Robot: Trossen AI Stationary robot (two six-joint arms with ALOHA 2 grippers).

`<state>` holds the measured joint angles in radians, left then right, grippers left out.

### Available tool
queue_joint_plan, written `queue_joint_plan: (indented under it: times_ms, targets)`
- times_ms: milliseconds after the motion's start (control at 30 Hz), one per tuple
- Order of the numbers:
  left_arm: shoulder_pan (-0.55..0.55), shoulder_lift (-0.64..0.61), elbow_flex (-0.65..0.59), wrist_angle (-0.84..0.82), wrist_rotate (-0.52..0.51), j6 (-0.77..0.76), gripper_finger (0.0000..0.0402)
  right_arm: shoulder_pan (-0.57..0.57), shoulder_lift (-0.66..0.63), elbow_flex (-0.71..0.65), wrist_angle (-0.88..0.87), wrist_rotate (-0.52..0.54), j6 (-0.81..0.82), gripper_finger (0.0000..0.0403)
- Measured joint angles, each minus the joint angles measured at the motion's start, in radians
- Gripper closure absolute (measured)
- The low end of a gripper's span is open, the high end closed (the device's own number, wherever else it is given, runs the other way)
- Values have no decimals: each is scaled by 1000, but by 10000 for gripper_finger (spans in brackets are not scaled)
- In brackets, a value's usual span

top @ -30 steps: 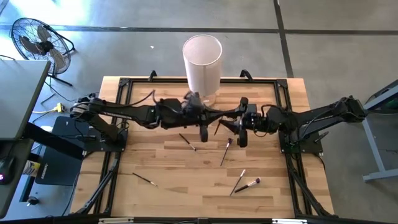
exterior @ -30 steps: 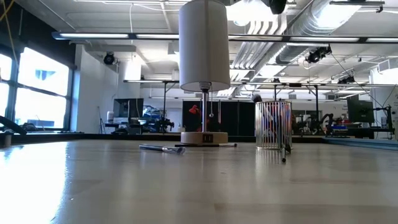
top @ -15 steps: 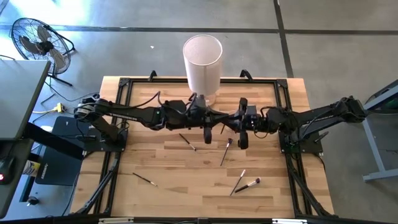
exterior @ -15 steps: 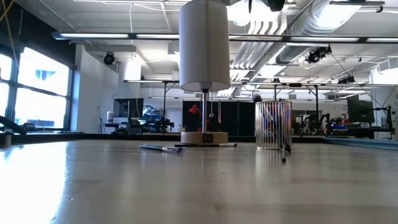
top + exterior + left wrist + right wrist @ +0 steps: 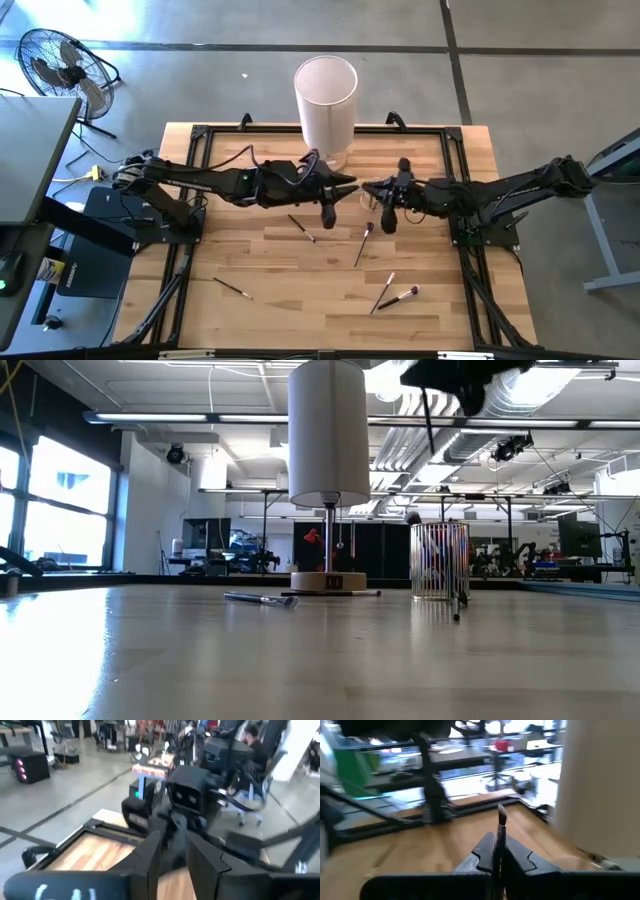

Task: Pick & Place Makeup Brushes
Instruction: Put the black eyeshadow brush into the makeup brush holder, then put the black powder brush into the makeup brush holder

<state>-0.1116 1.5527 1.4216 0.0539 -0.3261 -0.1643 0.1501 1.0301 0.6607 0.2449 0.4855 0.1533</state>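
In the high view the two arms meet at the centre of the counter (image 5: 440,300), just below the tall white cylinder (image 5: 325,95), and their dark fingertips show only small there, so the grasp reads better from the wrist cameras. The right hand (image 5: 498,851) is clenched on a makeup brush (image 5: 501,822) — a thin dark stick standing up from between the two closed fingers, its tip too blurred to tell bristle from handle. The left hand (image 5: 174,851) has its fingers parted with a gap between them, and nothing can be made out in it; beyond it the other arm's wrist fills the middle of that picture. The low view shows only a dark hand cut off at the top right edge, a thin stick hanging below it. The remaining brushes lie loose on the counter in the high view: one (image 5: 301,228) left of centre, one (image 5: 362,245) just right of centre, a slim one (image 5: 231,288) at lower left, and a close pair (image 5: 392,294) at lower right — dark handles, small tufts.
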Motion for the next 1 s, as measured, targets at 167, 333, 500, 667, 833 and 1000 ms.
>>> queue_joint_plan:
  times_ms: [167,333,500,667,833,1000]
  targets:
    - [0,-29,2,-103,41,-44,308,-70,-101,-210,175,55,-25,396]
    - [0,-31,1,-150,81,-104,308,-212,-80,-379,404,-53,-26,397]
    - [0,-30,0,-200,111,-163,308,-287,-19,-429,408,-125,0,387]
    - [0,-30,0,-225,111,-185,308,-297,31,-422,401,-178,44,354]
    - [0,-30,0,-234,124,-194,308,-296,16,-394,350,-179,55,322]
    - [-1,-30,0,-342,145,-234,308,-266,-71,-289,129,-194,54,303]
